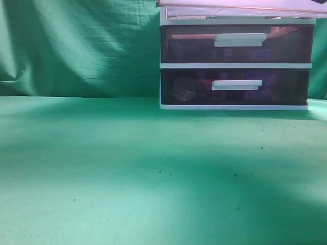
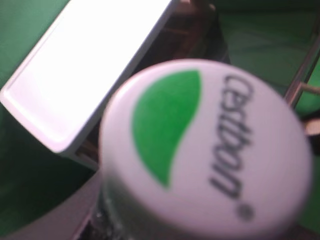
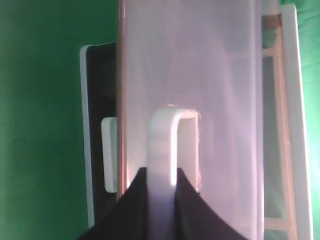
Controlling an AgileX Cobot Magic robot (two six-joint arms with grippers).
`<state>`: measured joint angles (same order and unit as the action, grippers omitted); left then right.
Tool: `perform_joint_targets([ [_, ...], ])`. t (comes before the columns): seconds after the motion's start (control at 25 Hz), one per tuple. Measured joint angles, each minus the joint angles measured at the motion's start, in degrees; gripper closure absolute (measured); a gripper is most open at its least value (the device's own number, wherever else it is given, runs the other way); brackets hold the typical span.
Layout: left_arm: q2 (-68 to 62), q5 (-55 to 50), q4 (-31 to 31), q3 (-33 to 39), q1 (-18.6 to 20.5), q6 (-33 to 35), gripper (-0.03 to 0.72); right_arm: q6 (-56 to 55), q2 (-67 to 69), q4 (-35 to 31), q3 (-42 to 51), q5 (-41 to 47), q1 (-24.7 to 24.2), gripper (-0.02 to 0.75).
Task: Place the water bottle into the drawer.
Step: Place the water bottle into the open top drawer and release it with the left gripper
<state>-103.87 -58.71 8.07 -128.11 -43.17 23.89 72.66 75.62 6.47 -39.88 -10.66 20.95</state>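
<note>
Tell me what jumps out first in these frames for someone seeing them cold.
The white bottle cap with a green leaf and "cestbon" print fills the left wrist view, right against the lens, with the drawer unit's white top behind it. In the right wrist view the right gripper is on the white handle of the pulled-out top drawer. The exterior view shows only the unit at the back right of the green cloth.

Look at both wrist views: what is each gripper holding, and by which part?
Right gripper grips the white bar handle of the translucent purple-brown plastic drawer. Left: a white-capped water bottle fills the view; the hold itself is hidden.
</note>
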Motion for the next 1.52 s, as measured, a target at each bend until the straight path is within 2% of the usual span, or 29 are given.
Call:
perform_joint_targets([
  [0.24, -2.2, 2.5, -4.9, -2.6, 0.0, 0.3, 0.389, -0.1, -0.1, 0.2, 0.5, 0.6, 0.0, 0.654],
  [0.48, -6.4, 5.8, -9.0, -2.6, 0.0, 3.8, 0.389, -0.1, -0.6, 0.4, 0.6, 1.4, 0.3, 0.654],
  [0.88, -13.5, 10.6, -1.4, -2.6, 0.0, 3.6, 0.389, -0.1, -0.7, 0.4, 0.6, 1.6, 0.3, 0.654],
  [1.16, -16.5, 15.1, 7.0, -2.6, 0.0, -4.2, 0.389, -0.9, -0.7, 0.4, 0.6, 1.8, 0.3, 0.654],
  [1.52, -18.2, 18.6, 8.7, -2.6, 0.0, -10.4, 0.389, -1.6, -0.7, 0.4, 0.6, 4.6, 0.3, 0.654],
])
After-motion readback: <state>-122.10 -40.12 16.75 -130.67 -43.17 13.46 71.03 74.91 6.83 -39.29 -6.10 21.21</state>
